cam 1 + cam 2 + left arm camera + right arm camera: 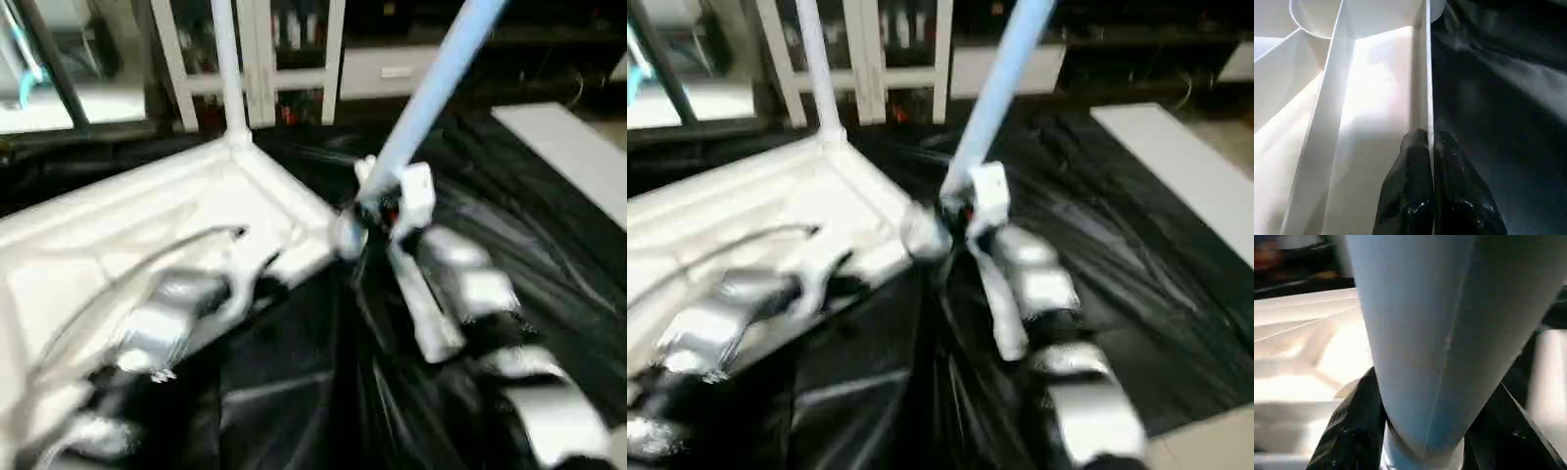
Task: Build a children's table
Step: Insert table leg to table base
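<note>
Tabletop (147,225): white plastic, smooth, faint sheen. Leg (441,78): pale plastic tube, smooth, with moulded seam. Sheet (549,255) beneath: black, glossy, creased film. Forearms (549,416): silver metal. Pincer fingers (1410,196): black, glossy.

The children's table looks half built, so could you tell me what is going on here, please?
The robot is fitting legs to the upturned tabletop, which lies on black sheeting. Its left tool is shut on the tabletop's edge wall. Its right tool grips a leg near its wide end, tilted, with that end at the tabletop's near corner. Another leg already stands upright in the far corner.
</note>
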Controlling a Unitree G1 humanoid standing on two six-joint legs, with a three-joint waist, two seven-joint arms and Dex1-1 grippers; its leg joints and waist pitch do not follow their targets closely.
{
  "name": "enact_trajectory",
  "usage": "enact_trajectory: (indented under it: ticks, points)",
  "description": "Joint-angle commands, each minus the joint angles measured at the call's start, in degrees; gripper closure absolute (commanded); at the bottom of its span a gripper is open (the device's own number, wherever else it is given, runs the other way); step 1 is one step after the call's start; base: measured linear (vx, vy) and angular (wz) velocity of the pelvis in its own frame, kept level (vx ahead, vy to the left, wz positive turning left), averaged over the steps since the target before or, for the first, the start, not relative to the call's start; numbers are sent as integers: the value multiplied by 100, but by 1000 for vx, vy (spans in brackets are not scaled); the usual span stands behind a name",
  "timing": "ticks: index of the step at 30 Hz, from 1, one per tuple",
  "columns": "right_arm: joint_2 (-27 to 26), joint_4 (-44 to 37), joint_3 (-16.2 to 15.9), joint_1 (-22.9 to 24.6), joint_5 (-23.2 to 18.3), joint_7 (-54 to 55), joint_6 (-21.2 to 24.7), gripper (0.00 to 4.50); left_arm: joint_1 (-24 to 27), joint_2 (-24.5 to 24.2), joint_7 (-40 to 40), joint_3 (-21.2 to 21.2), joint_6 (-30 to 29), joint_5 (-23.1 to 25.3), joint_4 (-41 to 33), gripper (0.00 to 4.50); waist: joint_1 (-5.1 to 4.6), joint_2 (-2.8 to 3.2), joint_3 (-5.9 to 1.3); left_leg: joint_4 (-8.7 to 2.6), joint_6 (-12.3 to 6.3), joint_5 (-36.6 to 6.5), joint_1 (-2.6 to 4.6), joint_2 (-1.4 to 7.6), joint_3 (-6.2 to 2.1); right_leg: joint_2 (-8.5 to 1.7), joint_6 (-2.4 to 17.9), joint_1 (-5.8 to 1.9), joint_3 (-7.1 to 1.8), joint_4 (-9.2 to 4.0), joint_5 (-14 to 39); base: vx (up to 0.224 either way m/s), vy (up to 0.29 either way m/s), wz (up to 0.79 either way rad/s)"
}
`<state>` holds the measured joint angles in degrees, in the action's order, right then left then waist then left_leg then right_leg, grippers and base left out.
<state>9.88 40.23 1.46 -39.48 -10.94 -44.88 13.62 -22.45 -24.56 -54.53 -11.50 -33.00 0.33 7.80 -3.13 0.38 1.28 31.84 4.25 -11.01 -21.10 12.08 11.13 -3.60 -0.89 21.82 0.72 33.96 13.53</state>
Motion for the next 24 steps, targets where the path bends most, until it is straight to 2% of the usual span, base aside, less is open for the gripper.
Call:
enact_trajectory:
  ticks: [1, 2, 3, 4, 5, 6, 8, 9, 11, 15, 19, 21, 22, 24]
  points:
    - [96, 303, -903, 629, 73, -1308, 1133, 266, -11, -166, -980, -239, 489, -500, -500, 450, 40, 54, -154, -330, -267, -949, 54, 119, -45, -248, 1490, -182, -121, -336, -694, 0, 0, 0]
    - [269, 170, -983, 682, 15, -1644, 1236, 266, -10, -273, -1052, -222, 480, -515, -485, 450, 75, 63, -165, -316, -345, -796, 72, 122, -36, -245, 1515, -200, -126, -315, -917, 0, 0, 0]
    - [443, 66, -1061, 726, -37, -1951, 1326, 266, -33, -338, -1072, -191, 478, -510, -436, 450, 99, 67, -168, -299, -391, -681, 117, 140, -2, -242, 1593, -162, -130, -308, -1124, 0, 0, 0]
    - [565, 23, -1109, 747, -46, -2165, 1382, 266, -52, -373, -1088, -165, 478, -519, -403, 450, 117, 62, -168, -299, -400, -635, 115, 145, -5, -240, 1617, -174, -124, -293, -1185, 0, 0, 0]
    - [791, -40, -1193, 782, -51, -2560, 1478, 266, -87, -425, -1123, -115, 489, -544, -342, 450, 176, 56, -184, -279, -416, -498, 134, 142, 4, -239, 1658, -190, -118, -277, -1290, 0, 0, 0]
    - [941, -5, -1244, 775, -28, -2799, 1528, 266, -105, -447, -1166, -93, 478, -588, -333, 450, 229, 21, -189, -266, -449, -420, 145, 140, 22, -236, 1701, -191, -124, -260, -1365, 0, 0, 0]
    - [1112, 197, -1287, 705, 67, -3047, 1557, 266, -131, -450, -1204, -90, 466, -629, -333, 450, 314, 35, -185, -257, -438, -338, 145, 155, 36, -237, 1743, -202, -112, -245, -1365, 0, 0, 0]
    - [1178, 317, -1285, 660, 123, -3132, 1573, 266, -150, -442, -1224, -100, 481, -633, -319, 450, 346, -5, -192, -240, -438, -343, 153, 157, 57, -235, 1772, -197, -112, -240, -1331, 0, 0, 0]
    - [1257, 422, -1290, 626, 157, -3193, 1634, 266, -175, -437, -1262, -125, 521, -655, -292, 450, 395, -16, -188, -233, -407, -367, 137, 162, 54, -255, 1789, -196, -116, -227, -1153, 0, 0, 0]
    - [1358, 519, -1327, 665, 190, -3198, 1718, 266, -203, -418, -1350, -159, 579, -684, -250, 450, 454, -25, -174, -230, -327, -489, 147, 166, 51, -264, 1729, -182, -127, -236, -799, 0, 0, 0]
    - [1399, 548, -1415, 787, 301, -3204, 1592, 266, -203, -426, -1383, -166, 579, -679, -236, 450, 463, -32, -164, -228, -242, -580, 139, 157, 44, -264, 1684, -178, -134, -236, -616, 0, 0, 0]
    - [1477, 542, -1615, 890, 537, -3255, 1311, 266, -192, -462, -1425, -166, 545, -688, -263, 450, 468, -14, -160, -231, -211, -639, 149, 158, 38, -260, 1666, -169, -127, -241, -529, 0, 0, 0]
    - [1498, 546, -1674, 910, 615, -3252, 1224, 266, -190, -474, -1437, -168, 538, -689, -268, 450, 463, -24, -162, -228, -197, -660, 148, 155, 39, -255, 1664, -169, -128, -241, -518, 0, 0, 0]
    - [1583, 583, -1890, 993, 922, -3153, 809, 266, -191, -504, -1463, -180, 545, -686, -269, 450, 466, -17, -168, -230, -171, -692, 156, 159, 32, -263, 1648, -161, -124, -244, -492, 0, 0, 0]
